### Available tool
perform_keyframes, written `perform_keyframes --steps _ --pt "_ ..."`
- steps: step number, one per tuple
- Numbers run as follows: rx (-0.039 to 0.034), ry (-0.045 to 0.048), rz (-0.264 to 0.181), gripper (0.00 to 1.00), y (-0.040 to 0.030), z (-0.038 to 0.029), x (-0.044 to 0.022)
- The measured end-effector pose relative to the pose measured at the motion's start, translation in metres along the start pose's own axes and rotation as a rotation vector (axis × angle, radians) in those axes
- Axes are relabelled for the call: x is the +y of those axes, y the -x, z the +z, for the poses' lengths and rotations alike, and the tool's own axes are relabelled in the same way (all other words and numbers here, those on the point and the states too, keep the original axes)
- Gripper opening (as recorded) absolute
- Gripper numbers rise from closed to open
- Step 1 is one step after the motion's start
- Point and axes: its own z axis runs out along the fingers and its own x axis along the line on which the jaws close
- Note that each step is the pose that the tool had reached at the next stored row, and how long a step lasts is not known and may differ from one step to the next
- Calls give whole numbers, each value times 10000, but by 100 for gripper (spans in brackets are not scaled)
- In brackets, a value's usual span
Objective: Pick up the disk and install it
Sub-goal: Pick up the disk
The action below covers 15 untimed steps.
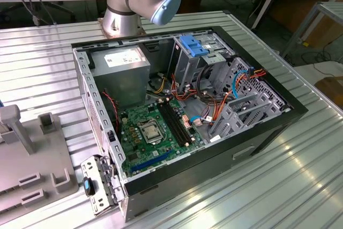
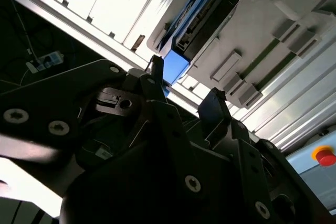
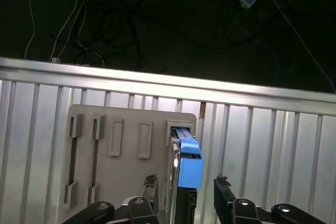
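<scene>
The disk [image 3: 189,167], a dark drive in a bright blue carrier, stands on edge in a slot of a grey holder plate [image 3: 126,166]. It appears in both wrist views, with its blue end [image 2: 175,65] pointing toward my gripper. My gripper [image 3: 186,190] hovers over it, open, one fingertip [image 3: 151,184] on each side of the blue carrier and clear of it. In the second wrist view the gripper [image 2: 184,85] sits just short of the disk [image 2: 202,17]. Nothing is held.
An open computer case [image 1: 257,132] lies on the ribbed metal table [image 1: 300,186], with a motherboard, cables and a grey drive cage topped by a fixed blue bracket [image 1: 194,45]. The grey holder plate [image 1: 32,159] lies at the exterior view's left. A red button [image 2: 325,156] sits nearby.
</scene>
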Motion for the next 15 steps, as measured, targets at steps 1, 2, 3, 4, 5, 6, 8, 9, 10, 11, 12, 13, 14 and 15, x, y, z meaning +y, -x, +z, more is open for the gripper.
perform_keyframes --steps 1,2,3,4,5,6,8,9,10,11,12,13,14,15 --pt "0 0 1 55 0 13 0" --pt "0 -1 1 55 0 23 1" --pt "0 0 2 55 -1 46 1" --pt "0 1 3 55 -1 75 1" --pt "0 0 3 55 0 103 1" --pt "0 -1 4 55 0 119 1" --pt "0 0 14 55 0 158 2" --pt "0 0 19 55 0 177 2" --pt "0 -2 34 56 -1 214 4" --pt "1 -1 63 62 2 234 5" --pt "1 0 115 62 6 252 8" --pt "2 0 188 62 14 266 9" --pt "2 -1 253 62 23 279 10" --pt "1 -3 317 62 33 293 12"
